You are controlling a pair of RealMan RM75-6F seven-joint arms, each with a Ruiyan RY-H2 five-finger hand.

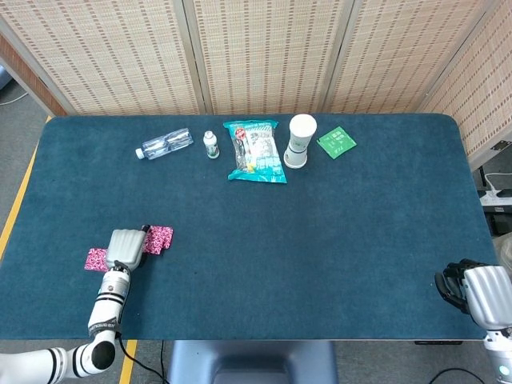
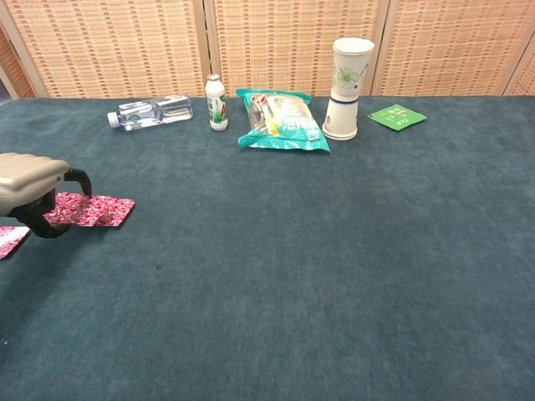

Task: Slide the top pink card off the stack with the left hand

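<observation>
Two hands in view. Left hand (image 1: 124, 248) palm-down on the blue felt table (image 1: 320, 240), fingers curled onto the near end of the pink patterned card stack (image 2: 92, 210), pinching the top card and sliding it off, apparently. Just left of that hand, a separate flat pink patterned card (image 1: 96, 259), apart from the stack. Far beyond it: clear plastic bottle (image 1: 164, 144), small white bottle (image 1: 211, 145), teal snack bag (image 1: 256, 150), white paper cup (image 1: 299, 141), green packet (image 1: 336, 142). Right hand (image 1: 472, 292) at the table's near right corner, dark fingers curled in, empty.
</observation>
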